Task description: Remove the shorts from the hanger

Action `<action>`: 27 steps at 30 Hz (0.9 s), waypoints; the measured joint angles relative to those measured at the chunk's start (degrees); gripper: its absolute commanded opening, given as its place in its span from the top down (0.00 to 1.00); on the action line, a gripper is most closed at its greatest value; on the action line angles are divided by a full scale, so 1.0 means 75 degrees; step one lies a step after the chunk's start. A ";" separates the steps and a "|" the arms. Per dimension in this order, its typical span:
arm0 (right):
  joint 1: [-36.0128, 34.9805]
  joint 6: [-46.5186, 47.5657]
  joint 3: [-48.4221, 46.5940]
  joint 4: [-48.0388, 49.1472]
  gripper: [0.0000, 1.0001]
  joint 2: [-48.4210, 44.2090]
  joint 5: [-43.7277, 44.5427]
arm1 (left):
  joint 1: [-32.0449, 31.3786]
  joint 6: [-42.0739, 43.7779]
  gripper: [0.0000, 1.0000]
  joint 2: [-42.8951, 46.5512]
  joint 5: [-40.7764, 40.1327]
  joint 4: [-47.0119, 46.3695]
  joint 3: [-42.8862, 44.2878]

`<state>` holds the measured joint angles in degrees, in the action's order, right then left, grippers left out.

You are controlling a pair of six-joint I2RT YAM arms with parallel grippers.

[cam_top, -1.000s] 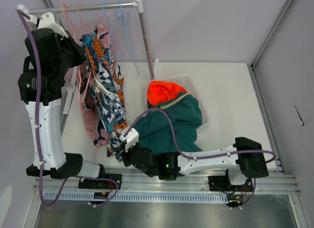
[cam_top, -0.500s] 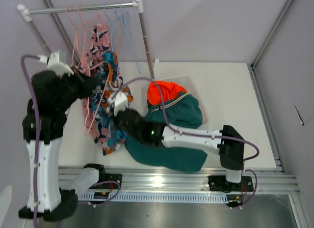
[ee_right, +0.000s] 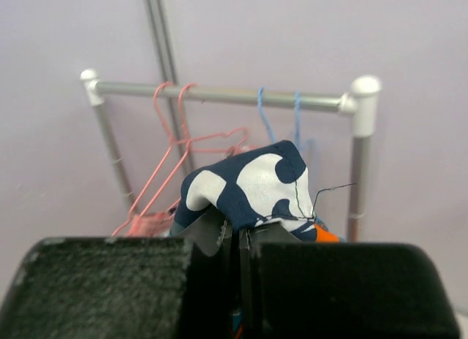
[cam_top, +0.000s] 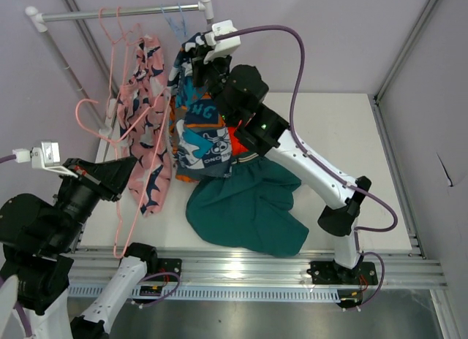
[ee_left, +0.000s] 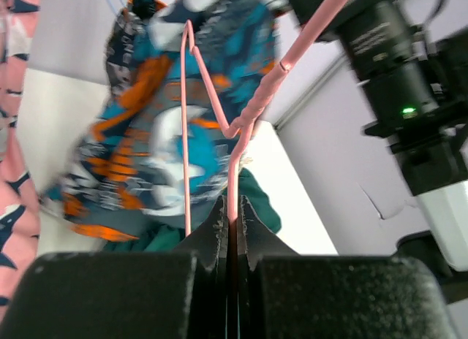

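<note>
My right gripper (cam_top: 199, 60) is shut on the top edge of the navy shorts with orange print (cam_top: 201, 131) and holds them high near the rail; the right wrist view shows the navy-and-white cloth (ee_right: 256, 180) pinched in my gripper (ee_right: 240, 229). My left gripper (cam_top: 134, 167) is shut on a pink wire hanger (cam_top: 117, 207), also seen in the left wrist view (ee_left: 232, 156) in my gripper (ee_left: 232, 204). I cannot tell whether the hanger still touches the navy shorts (ee_left: 161, 127). The pink shark-print shorts (cam_top: 146, 134) hang at the left. The teal shorts (cam_top: 248, 207) lie on the table. The orange shorts (cam_top: 235, 144) barely show.
The metal rail (cam_top: 121, 13) with its white-capped post (cam_top: 207, 1) stands at the back left and carries pink hangers (ee_right: 175, 131) and blue hangers (ee_right: 278, 105). Purple walls close the back and right. The aluminium frame (cam_top: 256, 269) runs along the near edge.
My right gripper has swung up and back toward the rail, lifting the navy shorts. My left arm has pulled down toward the near left, drawing the pink hanger away from them.
</note>
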<state>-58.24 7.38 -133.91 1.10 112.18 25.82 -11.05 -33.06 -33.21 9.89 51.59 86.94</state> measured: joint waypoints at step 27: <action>0.2340 -0.1658 0.7612 0.1241 1.00 -0.2978 0.0699 | -0.0111 0.0274 1.00 0.0003 -0.0906 0.0154 -0.0976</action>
<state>-40.69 -5.06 -76.82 10.41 89.84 31.07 -11.88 -31.00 -33.19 3.09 52.75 79.61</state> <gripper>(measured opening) 0.015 0.028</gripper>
